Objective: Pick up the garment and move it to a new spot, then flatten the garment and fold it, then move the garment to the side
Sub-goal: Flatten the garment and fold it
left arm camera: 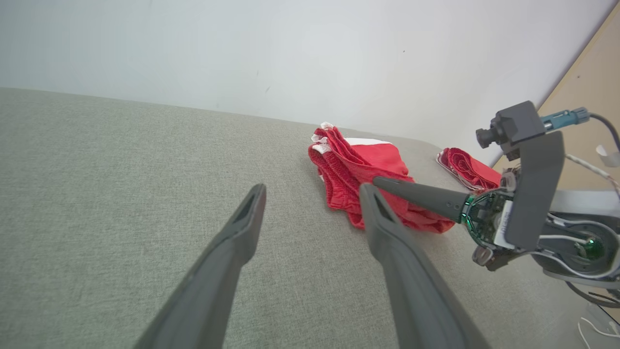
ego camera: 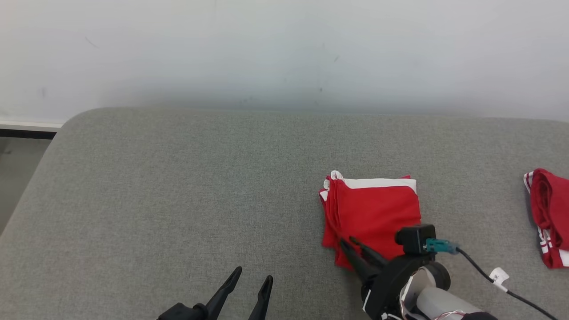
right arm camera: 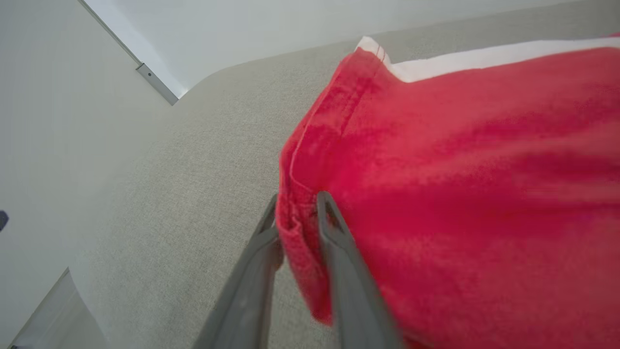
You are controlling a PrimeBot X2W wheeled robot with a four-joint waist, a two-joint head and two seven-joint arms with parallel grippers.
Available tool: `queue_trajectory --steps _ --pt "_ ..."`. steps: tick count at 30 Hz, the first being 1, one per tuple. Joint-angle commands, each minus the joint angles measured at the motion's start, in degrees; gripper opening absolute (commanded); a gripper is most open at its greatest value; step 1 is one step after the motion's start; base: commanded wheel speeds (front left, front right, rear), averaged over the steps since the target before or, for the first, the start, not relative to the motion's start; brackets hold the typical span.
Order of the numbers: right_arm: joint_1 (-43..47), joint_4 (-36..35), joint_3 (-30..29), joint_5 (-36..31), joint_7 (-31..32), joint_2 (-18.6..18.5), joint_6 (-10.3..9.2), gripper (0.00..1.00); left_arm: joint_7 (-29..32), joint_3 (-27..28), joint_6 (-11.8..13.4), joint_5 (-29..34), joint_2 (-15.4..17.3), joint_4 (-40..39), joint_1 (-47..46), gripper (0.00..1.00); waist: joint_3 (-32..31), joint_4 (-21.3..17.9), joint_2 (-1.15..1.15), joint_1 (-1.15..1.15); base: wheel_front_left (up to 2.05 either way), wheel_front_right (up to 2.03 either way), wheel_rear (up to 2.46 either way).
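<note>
Head view: a folded red cloth garment with a white band along its far edge [ego camera: 373, 209] lies flat on the grey fabric-covered table [ego camera: 178, 186], right of centre. The right claw [ego camera: 347, 241] comes in from the lower right and meets the garment's near left corner. Its two dark fingers are drawn close together on the cloth. The left claw [ego camera: 254, 273] sits at the bottom edge, well apart from the garment. Its fingers are spread and hold nothing. A second bundle of red cloth with white stripes [ego camera: 549, 218] lies at the table's right edge.

Left wrist view: the left claw [left arm camera: 312, 189] hangs wide and empty above bare table. Beyond it, the right claw [left arm camera: 382, 183] reaches into the near side of the garment [left arm camera: 358, 167]. The striped bundle [left arm camera: 467, 167] lies further back.

Right wrist view: the right claw [right arm camera: 298, 198] pinches a thick fold of the garment's [right arm camera: 460, 169] edge between its fingers. The rest of the garment spreads over the table [right arm camera: 193, 169].
</note>
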Motion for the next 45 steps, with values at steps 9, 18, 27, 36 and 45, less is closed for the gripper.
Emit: queue_trajectory --steps 9,18,27,36,45 --pt "1.6 -2.7 2.9 3.7 -1.9 2.0 0.0 1.0 -0.2 -0.6 -0.3 0.5 0.2 0.9 1.7 1.0 -1.8 0.2 0.0 0.0 0.0 0.0 0.0" --pt "1.3 -3.0 -4.2 -4.0 -4.0 -0.8 0.0 1.0 -0.2 1.1 1.1 0.5 0.2 0.4 3.7 1.0 -3.3 -2.7 0.0 0.0 0.0 0.0 0.0" --pt "7.1 -5.1 -19.6 -18.2 -4.0 -1.3 0.0 1.0 -0.2 4.8 2.0 1.6 0.0 0.5 5.1 1.0 -3.6 -6.2 0.0 0.0 0.0 0.0 0.0" --pt "17.4 -10.6 -35.1 -31.3 -4.1 0.2 0.0 1.0 -0.2 11.0 1.7 5.6 -1.3 0.1 8.0 1.0 -4.2 -9.2 0.0 0.0 0.0 0.0 0.0" --pt "26.6 -17.3 -42.2 -37.9 -4.1 2.6 0.0 1.0 -0.2 16.0 0.5 9.2 -3.2 -0.2 11.5 1.0 -5.4 -10.5 0.0 0.0 0.0 0.0 0.0"
